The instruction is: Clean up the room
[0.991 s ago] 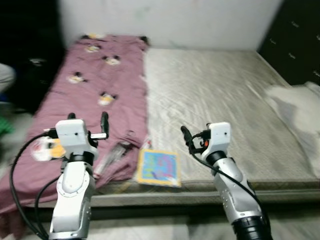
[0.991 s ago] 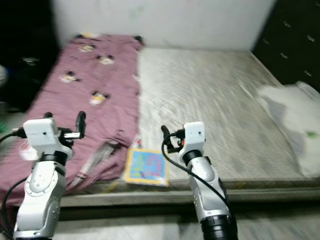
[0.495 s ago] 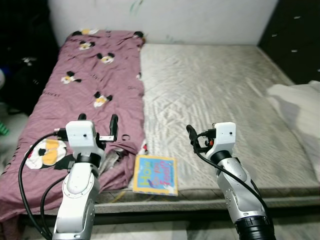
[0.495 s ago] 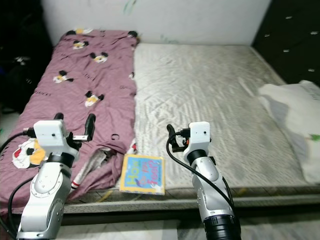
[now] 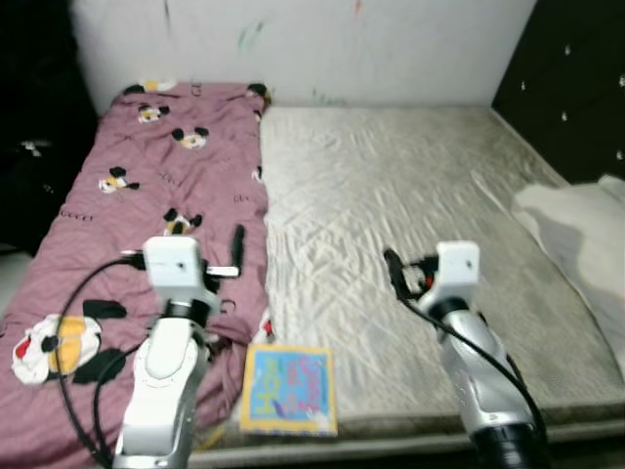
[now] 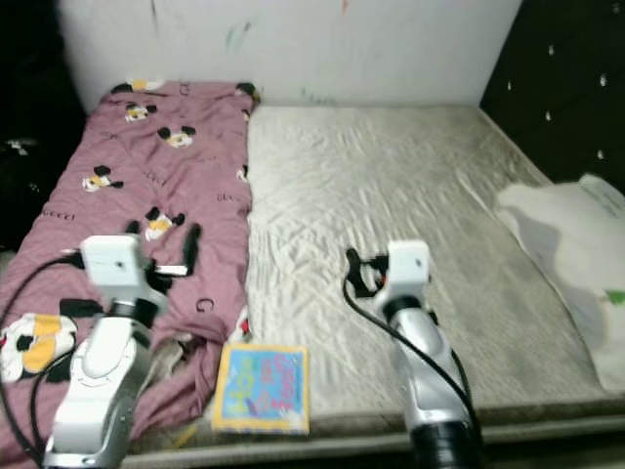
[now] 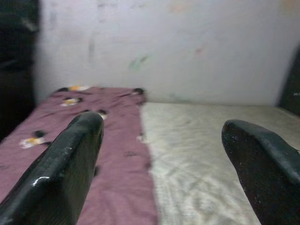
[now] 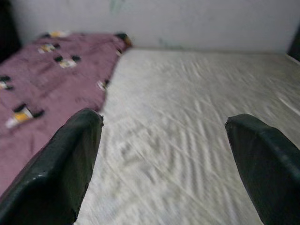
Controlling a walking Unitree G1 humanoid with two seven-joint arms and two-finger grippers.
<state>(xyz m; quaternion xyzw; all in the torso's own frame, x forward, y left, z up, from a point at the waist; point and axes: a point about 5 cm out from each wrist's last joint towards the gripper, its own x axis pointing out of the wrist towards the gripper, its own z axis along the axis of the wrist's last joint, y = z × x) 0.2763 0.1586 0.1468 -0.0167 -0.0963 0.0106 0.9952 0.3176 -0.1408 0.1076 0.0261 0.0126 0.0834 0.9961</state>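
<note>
A colourful book (image 5: 289,389) lies at the bed's (image 5: 410,205) near edge, below and between both grippers: left gripper (image 5: 227,256) and right gripper (image 5: 395,271), fingers spread wide, holding nothing.

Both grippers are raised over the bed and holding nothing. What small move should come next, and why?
Probably lower the left gripper toward the colourful book. The book lies flat at the near edge of the mattress, beside the maroon cartoon-print sheet, and is the nearest loose item. The left gripper's jaws are open and empty, and it hangs closer to the book than the right gripper, which is also open.
</note>
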